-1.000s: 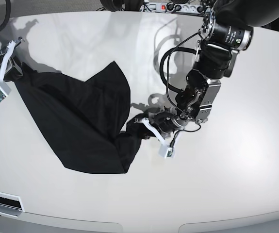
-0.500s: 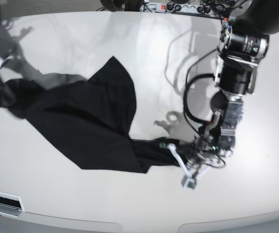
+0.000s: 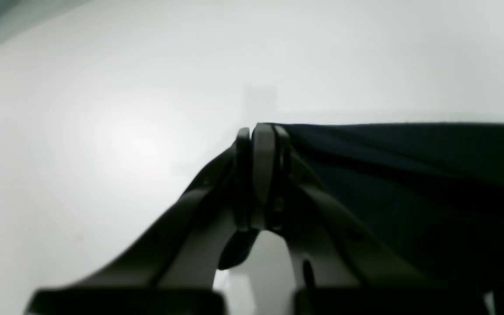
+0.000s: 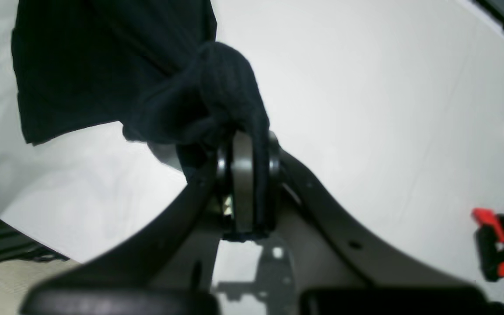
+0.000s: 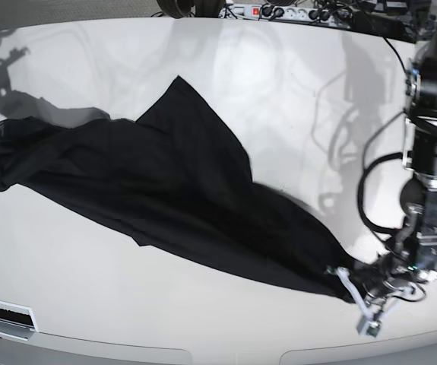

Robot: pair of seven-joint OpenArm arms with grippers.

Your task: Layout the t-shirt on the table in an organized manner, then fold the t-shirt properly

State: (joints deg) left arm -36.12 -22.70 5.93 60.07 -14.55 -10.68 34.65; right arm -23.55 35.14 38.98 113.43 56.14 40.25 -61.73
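base view, going from its left side: the right gripper [image 4: 245, 175] is almost out of frame at the left edge of the table [image 5: 226, 53], its jaws pressed together on a bunched wad of the t-shirt [image 5: 157, 190], as the right wrist view shows up close. the black fabric runs from there across the middle of the table as a long slanted band, with one loose peak pointing toward the far edge, and narrows to a corner near the near right edge. there the left gripper [image 5: 353, 285] pinches that corner, jaws clamped shut on a thin edge of cloth in the left wrist view

judging from this, the step is spreading the garment flat before any fold. to do it well, both grips should stay firm and pull apart evenly, low over the surface, so the cloth goes taut without lifting. the shirt looks twisted and partly doubled over itself, so tension alone may not open it; regrasping at true corners or shoulders seems needed. the left arm sits close to the table's near right corner, so further pull risks dragging fabric over the rim
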